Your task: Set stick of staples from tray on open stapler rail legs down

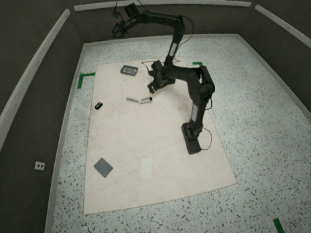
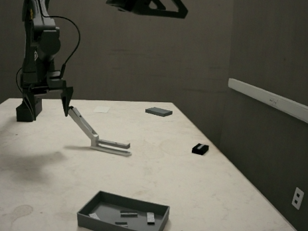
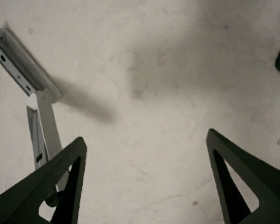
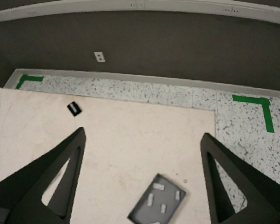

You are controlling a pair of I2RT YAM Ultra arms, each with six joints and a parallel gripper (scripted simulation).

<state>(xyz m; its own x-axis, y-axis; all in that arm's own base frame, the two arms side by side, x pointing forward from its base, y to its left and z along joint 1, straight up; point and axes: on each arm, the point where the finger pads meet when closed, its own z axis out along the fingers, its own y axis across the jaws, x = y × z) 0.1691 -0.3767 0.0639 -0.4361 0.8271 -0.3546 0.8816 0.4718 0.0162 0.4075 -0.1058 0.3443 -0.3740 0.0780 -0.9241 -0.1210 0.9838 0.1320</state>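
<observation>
The open stapler (image 1: pixel 139 100) stands on the table with its base flat and its lid raised at an angle (image 2: pixel 99 133). It also shows at the left of the left wrist view (image 3: pixel 34 97). My left gripper (image 1: pixel 152 86) is open and empty just above the raised lid tip (image 2: pixel 48 108), and its fingers stand wide apart (image 3: pixel 145 137). The grey tray (image 1: pixel 129 70) holds several staple sticks (image 2: pixel 129 213). My right gripper (image 1: pixel 118 31) (image 2: pixel 156 4) is open and empty, high above the table's far end. From there it looks down on the tray (image 4: pixel 158 206).
A small black block (image 1: pixel 98 106) (image 2: pixel 200 149) lies near the table edge. A flat grey pad (image 1: pixel 103 167) and a white sheet (image 1: pixel 146 168) lie at the near end. The left arm's base (image 1: pixel 192 138) stands on the table.
</observation>
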